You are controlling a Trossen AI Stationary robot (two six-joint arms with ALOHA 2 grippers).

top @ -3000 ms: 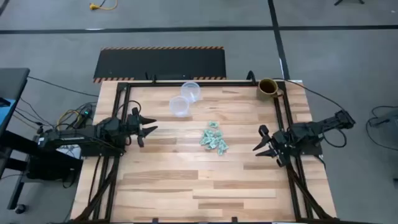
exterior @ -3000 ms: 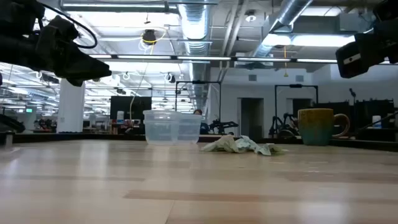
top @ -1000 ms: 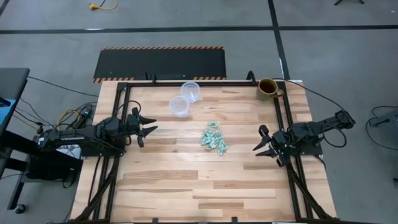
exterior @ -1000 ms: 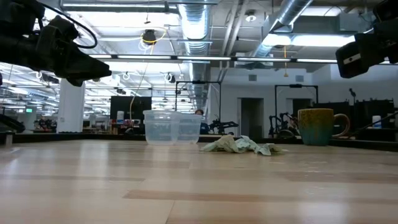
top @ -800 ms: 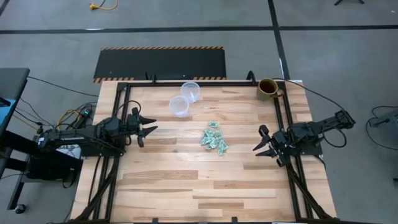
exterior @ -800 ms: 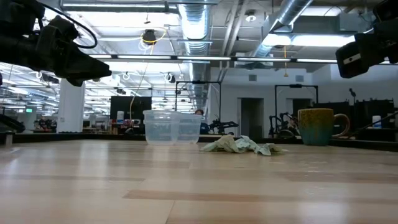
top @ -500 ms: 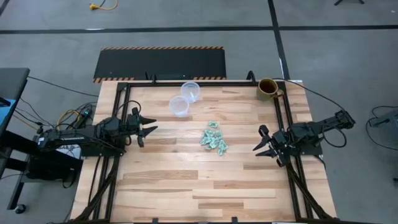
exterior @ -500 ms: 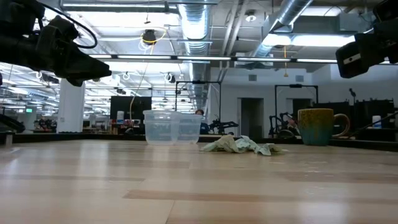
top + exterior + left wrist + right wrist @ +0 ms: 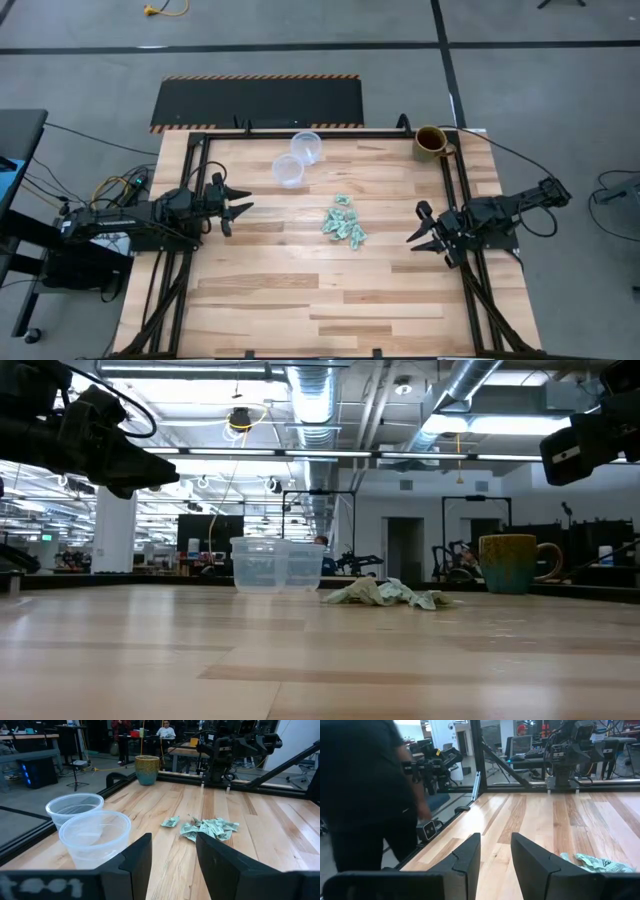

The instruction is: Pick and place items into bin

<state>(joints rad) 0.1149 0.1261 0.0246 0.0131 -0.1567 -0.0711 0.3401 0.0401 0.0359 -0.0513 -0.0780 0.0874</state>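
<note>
Your left gripper [image 9: 238, 208] hangs with fingers spread at the table's left edge, the right gripper [image 9: 424, 232] likewise spread at the right. The items [image 9: 344, 221] lie heaped mid-table between them. Pinch one piece from the heap's edge; the clear cups [image 9: 297, 158] stand beyond, toward the far left.

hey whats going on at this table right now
Nothing is being handled yet. The left hand is open at the table's left side, and the right hand is open at its right side. A pile of small green-and-white wrapped pieces lies loose mid-table between them. Two clear plastic cups sit near the far edge, with a brown mug at the far right corner.
</note>
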